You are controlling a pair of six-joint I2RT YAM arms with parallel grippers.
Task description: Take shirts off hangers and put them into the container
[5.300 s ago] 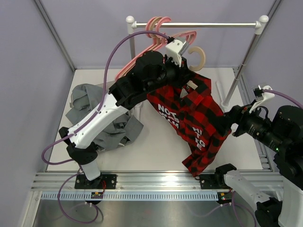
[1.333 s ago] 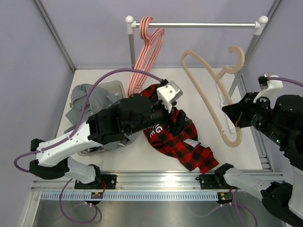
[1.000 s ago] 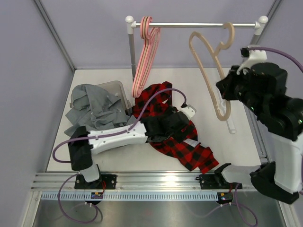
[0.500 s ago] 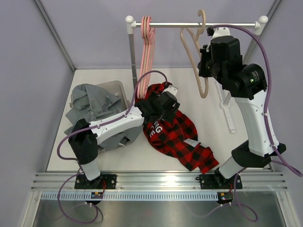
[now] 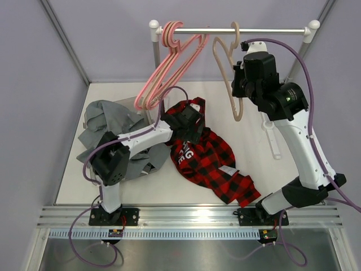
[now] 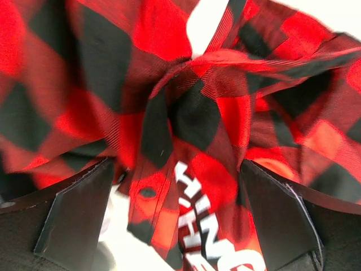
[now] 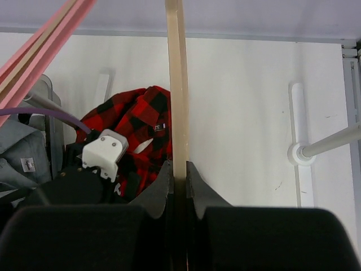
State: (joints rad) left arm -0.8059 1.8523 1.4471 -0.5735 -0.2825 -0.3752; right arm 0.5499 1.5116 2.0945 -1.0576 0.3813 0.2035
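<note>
Now that the right jaws, clenched on the thin pale tan hanger [image 7: 176,84], have lifted it to the metal rail [image 5: 282,30], the released left jaws straddle the freed red-and-black plaid cloth shirt [image 5: 214,164], likely binning next.

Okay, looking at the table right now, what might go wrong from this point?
The left jaws stand open over a bunched part of the red plaid shirt; a shallow pinch may lift one fold and leave the rest trailing outside the container.
The right jaws are shut on the tan hanger at the rail; if its hook is not seated, it may drop on release.
The pink hangers hang tilted above the left arm and might snag it.
</note>
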